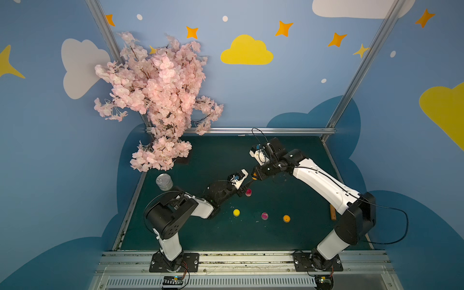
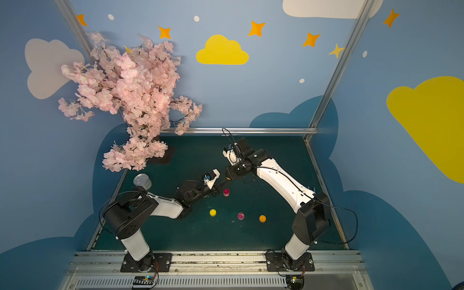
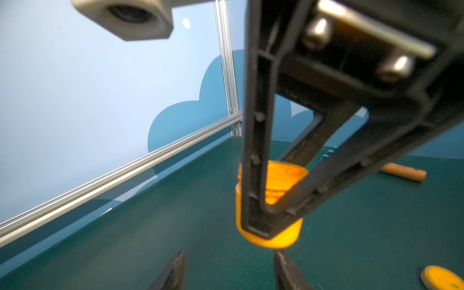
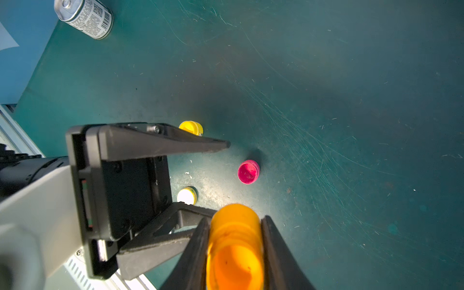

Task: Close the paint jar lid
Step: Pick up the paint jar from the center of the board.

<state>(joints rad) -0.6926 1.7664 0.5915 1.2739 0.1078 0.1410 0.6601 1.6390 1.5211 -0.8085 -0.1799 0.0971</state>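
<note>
An orange paint jar [image 4: 234, 251] with no lid on it hangs above the mat, and my right gripper [image 4: 236, 221] is shut on its sides. Its open mouth faces the right wrist camera. In the left wrist view the jar [image 3: 283, 175] sits between the right arm's black fingers [image 3: 256, 140], base end nearest my left gripper [image 3: 229, 253]. That gripper is open and holds nothing. In both top views the left gripper [image 1: 247, 187] [image 2: 221, 185] is close beside the right gripper [image 1: 253, 178] [image 2: 229, 178]. A flat orange-yellow lid [image 3: 442, 277] lies on the mat.
On the green mat [image 1: 288, 238] lie an open red jar [image 1: 248, 192], a yellow piece [image 1: 236, 212], a magenta jar [image 1: 264, 216] and an orange piece [image 1: 286, 218]. A silver can [image 1: 164, 182] stands at the left edge, a wooden stick [image 1: 332, 212] at the right, a pink blossom tree [image 1: 155, 100] at the back left.
</note>
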